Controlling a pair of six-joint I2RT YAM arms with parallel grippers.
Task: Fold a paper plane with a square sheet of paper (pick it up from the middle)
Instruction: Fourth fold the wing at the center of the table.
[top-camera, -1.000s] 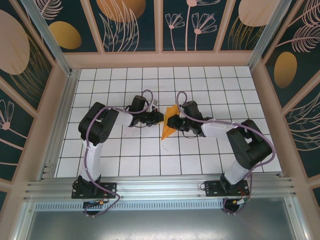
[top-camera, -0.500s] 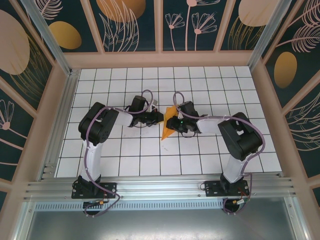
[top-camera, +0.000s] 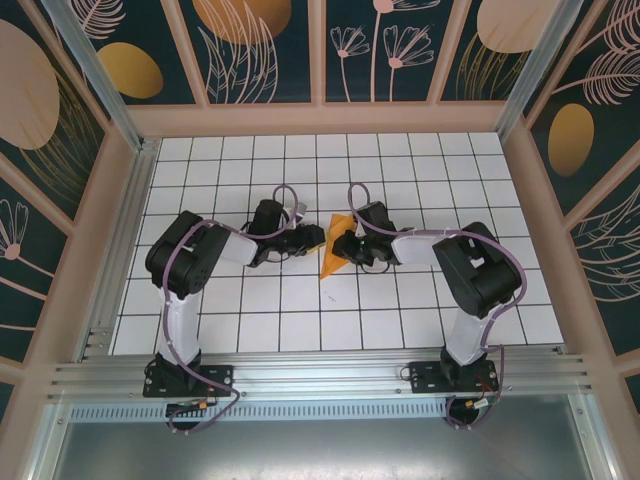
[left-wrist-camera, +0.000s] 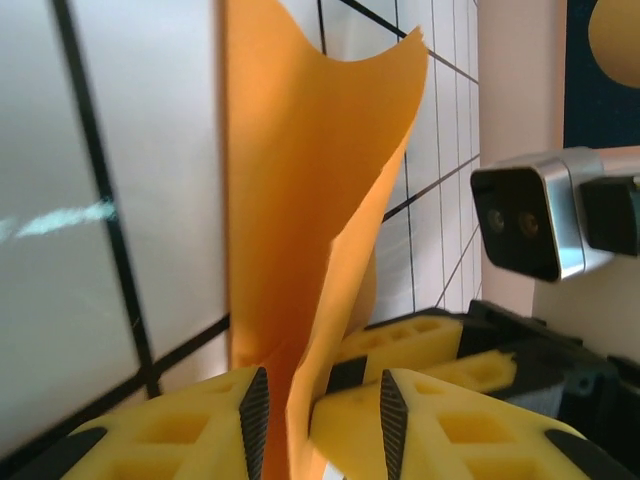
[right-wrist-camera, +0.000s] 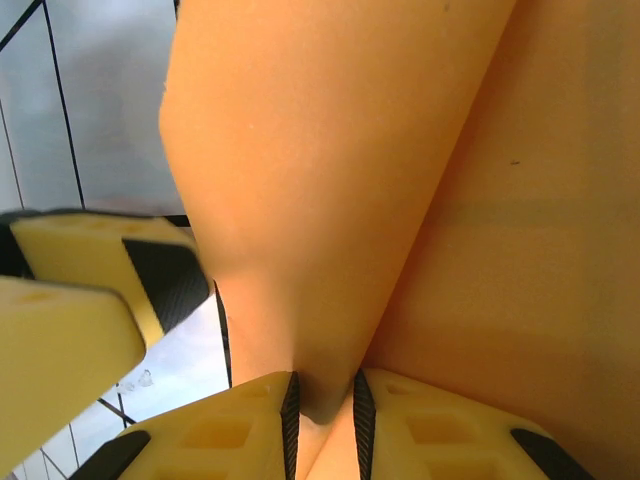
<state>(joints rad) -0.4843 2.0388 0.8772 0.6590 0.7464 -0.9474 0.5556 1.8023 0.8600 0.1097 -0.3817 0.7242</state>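
Paper (left-wrist-camera: 300, 180) folded | left claw (left-wrist-camera: 322, 410) parted loosely around it | right claw (right-wrist-camera: 322, 400) parted around it

The white, black-gridded desk (top-camera: 250, 310) looks bare except where the orange paper's (top-camera: 331, 255) lower tip seems to touch it.
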